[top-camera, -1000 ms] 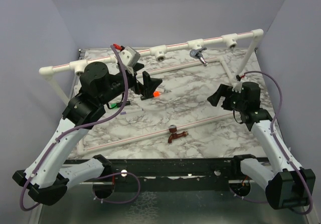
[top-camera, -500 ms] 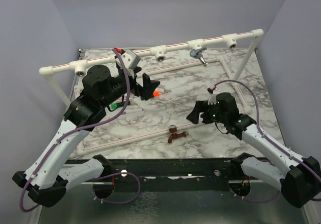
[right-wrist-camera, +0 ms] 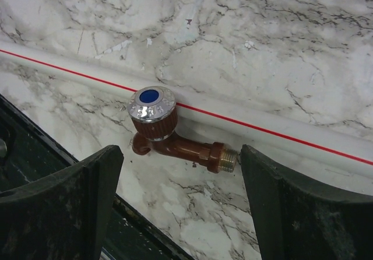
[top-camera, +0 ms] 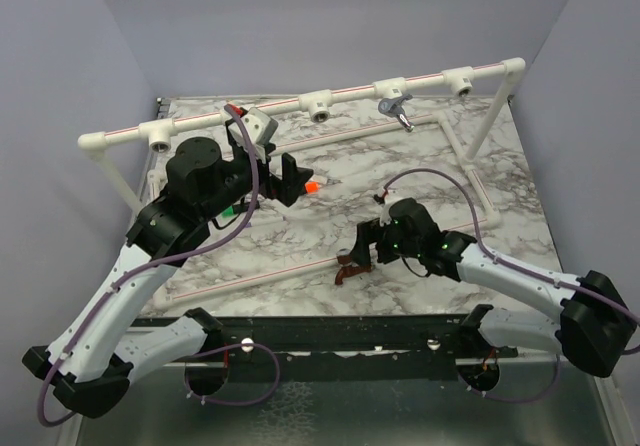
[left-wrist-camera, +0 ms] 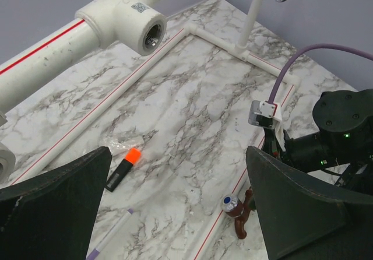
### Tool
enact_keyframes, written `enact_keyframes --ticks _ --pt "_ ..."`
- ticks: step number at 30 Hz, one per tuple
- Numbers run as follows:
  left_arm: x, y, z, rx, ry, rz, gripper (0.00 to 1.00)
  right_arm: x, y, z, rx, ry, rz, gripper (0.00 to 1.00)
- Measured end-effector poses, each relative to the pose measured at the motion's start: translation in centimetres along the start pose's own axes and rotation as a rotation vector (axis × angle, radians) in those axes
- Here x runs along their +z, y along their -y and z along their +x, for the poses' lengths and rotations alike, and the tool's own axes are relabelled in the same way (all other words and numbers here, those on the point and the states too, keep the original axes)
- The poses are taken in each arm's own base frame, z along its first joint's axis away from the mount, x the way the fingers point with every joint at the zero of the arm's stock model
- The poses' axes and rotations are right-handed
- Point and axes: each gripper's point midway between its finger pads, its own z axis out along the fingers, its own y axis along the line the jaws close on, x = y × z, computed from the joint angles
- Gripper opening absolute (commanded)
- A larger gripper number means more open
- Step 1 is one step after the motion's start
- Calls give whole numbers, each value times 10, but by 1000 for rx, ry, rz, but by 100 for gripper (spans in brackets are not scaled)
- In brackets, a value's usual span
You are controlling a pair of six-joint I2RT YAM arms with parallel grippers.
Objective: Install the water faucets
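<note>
my right pincer [right-wrist-camera: 182,190] hangs low over the marble counter [right-wrist-camera: 280,27], near its front edge, jaws spread wide and gripping nothing. the copper-coloured faucet [right-wrist-camera: 175,139] lies on its side between my two fingers, and neither finger touches it. its silver cap with the blue dot faces up, and its threaded end points to the right in my wrist view. it lies right beside a thin white pipe [right-wrist-camera: 280,133] with a red stripe that lies flat on the counter, and the cap seems to touch that pipe.

my left pincer [top-camera: 290,178] is held up above the far left part of the counter, jaws fully released and empty. under it, on the marble, lies an orange-capped marker [left-wrist-camera: 123,169].

the chrome faucet [top-camera: 400,109] sits at a tee fitting [top-camera: 390,90] on the raised white pipe rail [top-camera: 200,121] along the far side, spout pointing down, well apart from both pincers.
</note>
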Motion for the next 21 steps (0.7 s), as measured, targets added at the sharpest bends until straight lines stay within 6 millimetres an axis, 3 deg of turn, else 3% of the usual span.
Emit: enact_keyframes --ticks 10,21 --pt "-11 -3 1 -5 5 -23 99 19 -28 -3 -93 1 31 83" --pt "-17 -3 1 -8 6 -32 99 42 -31 7 -116 -40 102 74"
